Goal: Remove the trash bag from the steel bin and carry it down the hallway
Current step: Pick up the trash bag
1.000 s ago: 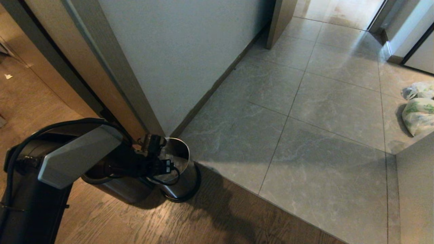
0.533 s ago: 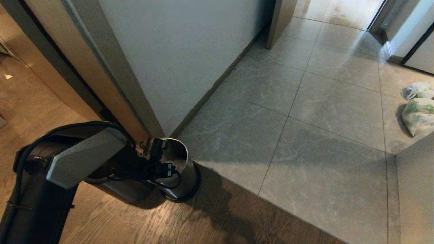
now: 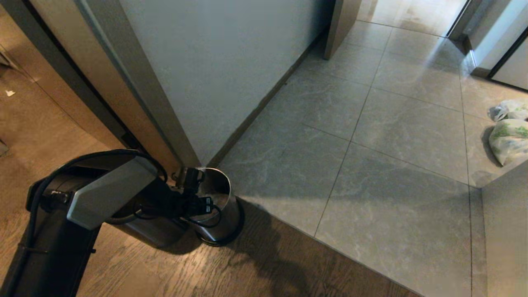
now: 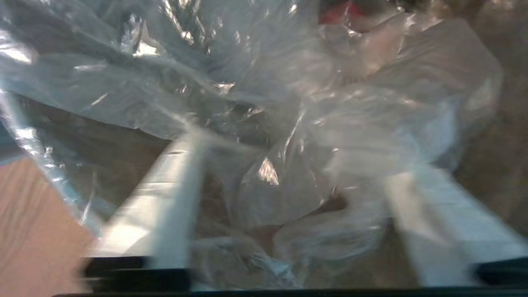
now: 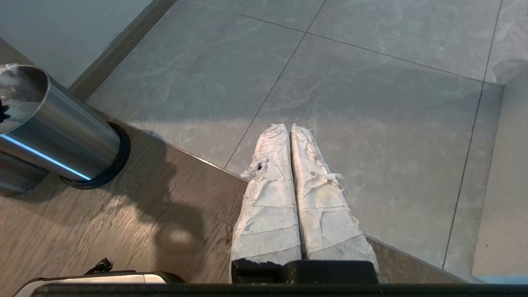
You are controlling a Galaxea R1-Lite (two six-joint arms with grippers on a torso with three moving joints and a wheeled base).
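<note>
the trash bag is thin, clear and heavily crinkled, with whitish glints; it sits inside the steel bin, bunched directly ahead of and between your left gripper fingers. those fingers stand wide apart, not pinching the plastic. the left wrist view shows the bag, and the right wrist view part of it; the head view shows your left arm reaching into the bin mouth. your right gripper hangs away from the bin, above the hallway tiles, fingers pressed together, empty.

The steel bin stands on brown wood-plank floor beside grey hallway tiles bearing white bags.
</note>
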